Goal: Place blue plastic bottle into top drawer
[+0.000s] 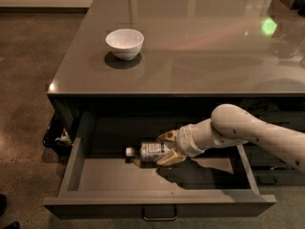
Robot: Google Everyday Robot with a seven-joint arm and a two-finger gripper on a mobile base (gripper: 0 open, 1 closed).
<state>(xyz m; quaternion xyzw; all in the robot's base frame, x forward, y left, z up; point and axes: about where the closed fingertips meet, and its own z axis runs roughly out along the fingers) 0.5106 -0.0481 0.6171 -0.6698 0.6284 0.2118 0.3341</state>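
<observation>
The top drawer (157, 205) is pulled wide open below the counter, with a small metal loop handle (159, 216) on its front. The blue plastic bottle (145, 151) lies on its side inside the drawer, white cap pointing left, on or just above the drawer floor. My gripper (166, 148) reaches in from the right, and its tan fingers (167, 137) open around the bottle's right end from above and below. The white arm (248, 132) stretches across the drawer's right half.
A white bowl (125, 43) stands on the grey countertop (200, 42) at the left. A dark bin (56, 135) with litter sits on the floor left of the drawer. A green light reflects at the counter's far right.
</observation>
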